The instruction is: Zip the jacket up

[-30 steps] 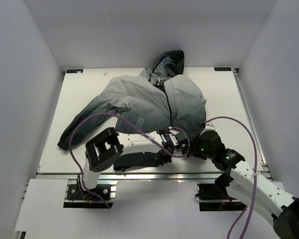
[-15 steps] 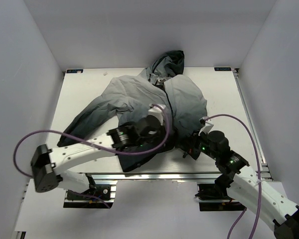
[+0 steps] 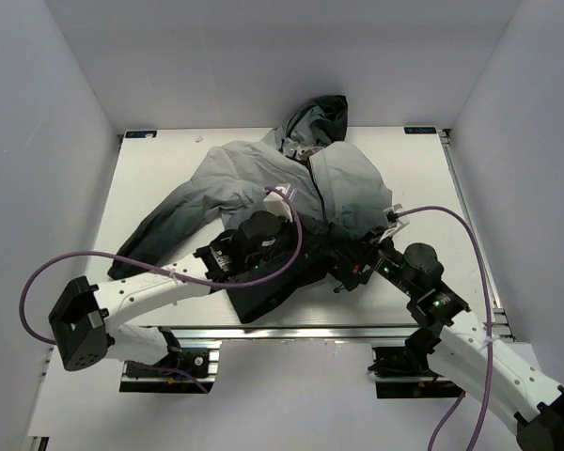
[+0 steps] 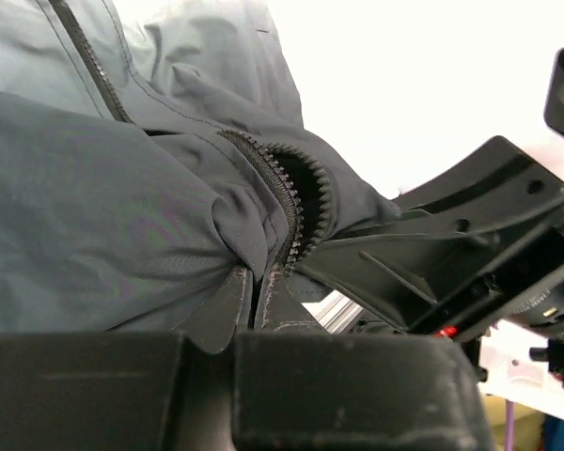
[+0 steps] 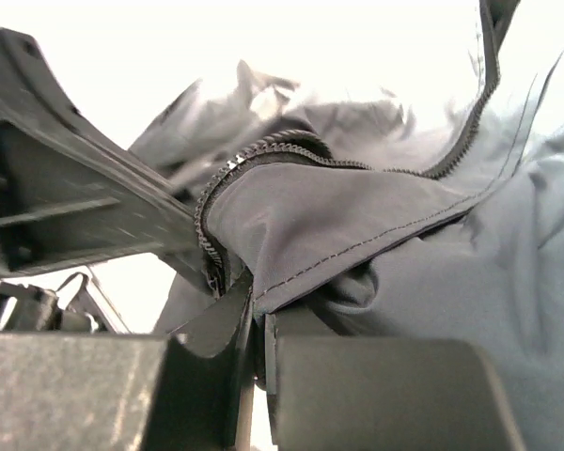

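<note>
two pincers meet at the black lower front of the jacket (image 3: 263,178), and each is clamped on its cloth. nearest, in the left wrist view, the left pincer (image 4: 256,293) has its jaws pressed almost together, with a fold of dark fabric pinched in the thin slit between them. straight above its tips the zipper teeth (image 4: 299,193) curl round in a short loop where the two edges stand apart. farther up and to the left of the tips, a zipper line runs away across the grey cloth. the right pincer (image 5: 256,305) is closed the same way, with a stitched edge of the jacket caught between its fingers. the toothed edge bends over just above and to the left of its tips, then trails off to the upper right. each wrist view shows the other pincer's black frame close beside its own, the two facing one another; whether they touch cannot be told.

beyond both pincers, seen from above, the jacket lies spread on the white table (image 3: 423,188), black where it is held and paling to light grey farther off. one sleeve (image 3: 160,230) stretches out to the left of the left pincer. farthest away, the hood (image 3: 320,113) rests at the back of the table, against the wall.
</note>
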Controlling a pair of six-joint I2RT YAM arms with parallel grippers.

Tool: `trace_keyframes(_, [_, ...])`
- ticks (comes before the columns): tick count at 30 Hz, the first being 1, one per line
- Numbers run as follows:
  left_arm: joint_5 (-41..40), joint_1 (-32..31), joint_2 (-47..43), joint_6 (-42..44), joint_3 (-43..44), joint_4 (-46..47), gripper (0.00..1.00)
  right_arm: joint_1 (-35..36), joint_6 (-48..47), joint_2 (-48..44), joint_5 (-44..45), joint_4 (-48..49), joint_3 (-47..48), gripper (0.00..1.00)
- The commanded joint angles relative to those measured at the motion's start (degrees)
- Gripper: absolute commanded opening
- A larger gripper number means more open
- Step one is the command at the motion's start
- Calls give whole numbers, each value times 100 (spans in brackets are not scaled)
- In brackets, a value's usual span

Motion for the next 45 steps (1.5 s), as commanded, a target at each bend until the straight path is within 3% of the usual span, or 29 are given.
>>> trace_keyframes(1, [152, 67, 68, -268, 177, 431, 0, -15, 182, -47, -68, 1159, -97, 0])
trace_keyframes(13, [-605, 120, -599, -769, -509, 827, 0, -15, 332, -345, 213, 1293, -387, 0])
trace_keyframes(45, [-421, 120, -503, -769, -535, 1011, 0, -24, 622, -99, 116, 1908, -528, 0])
